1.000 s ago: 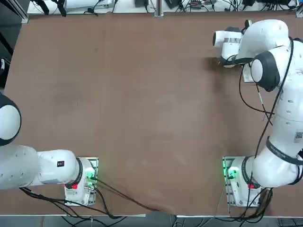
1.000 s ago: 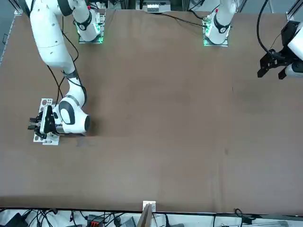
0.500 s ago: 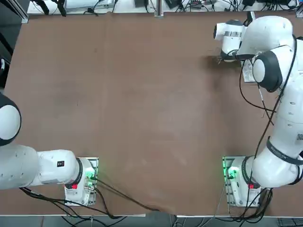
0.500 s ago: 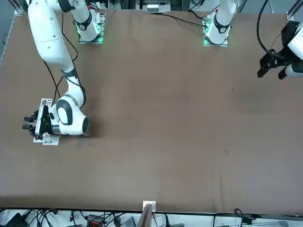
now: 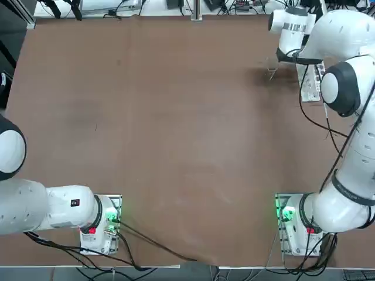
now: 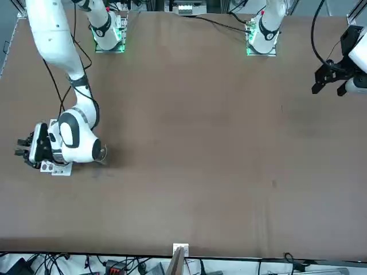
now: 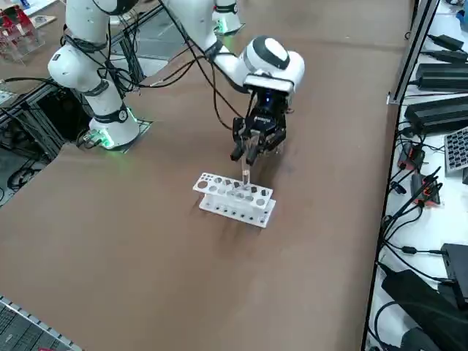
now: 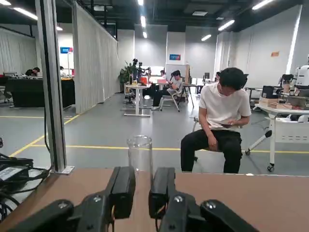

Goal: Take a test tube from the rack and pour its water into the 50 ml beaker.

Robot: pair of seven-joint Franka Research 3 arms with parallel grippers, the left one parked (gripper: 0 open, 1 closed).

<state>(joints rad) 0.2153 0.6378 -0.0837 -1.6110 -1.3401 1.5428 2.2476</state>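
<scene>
Over at the far right corner of the brown wooden counter (image 7: pixel 146 219), as the robot faces it, the white right arm (image 5: pixel 351 146) reaches out and its black right gripper (image 7: pixel 252 150) hangs above the small white plastic rack (image 7: pixel 234 197) with its rows of round holes. The jaws stand narrow, pinched on the slender clear glass test tube (image 7: pixel 246 175). From the side, the tube hangs upright below the fingertips, its lower end just over the rack's top tier or still in a hole; I cannot tell which. In the wrist view the tube (image 8: pixel 140 152) rises between the two dark fingers (image 8: pixel 121 191), its open rim clear of them. Whether water sits inside it I cannot make out.

The rack lies lengthwise close to the counter's right edge. From the front only a corner of it (image 6: pixel 57 168) peeks out beneath the arm's round white wrist. Just beside that wrist, toward the counter's middle, a faint glassy curve (image 6: pixel 102 153) shows, likely the tiny clear glass beaker; overhead the same spot (image 5: pixel 272 73) gives only a thin glint. It stands near the rack, apart from it.

Past the counter's edge, a person in a white shirt and dark trousers (image 8: pixel 219 125) sits on a chair in the room.
</scene>
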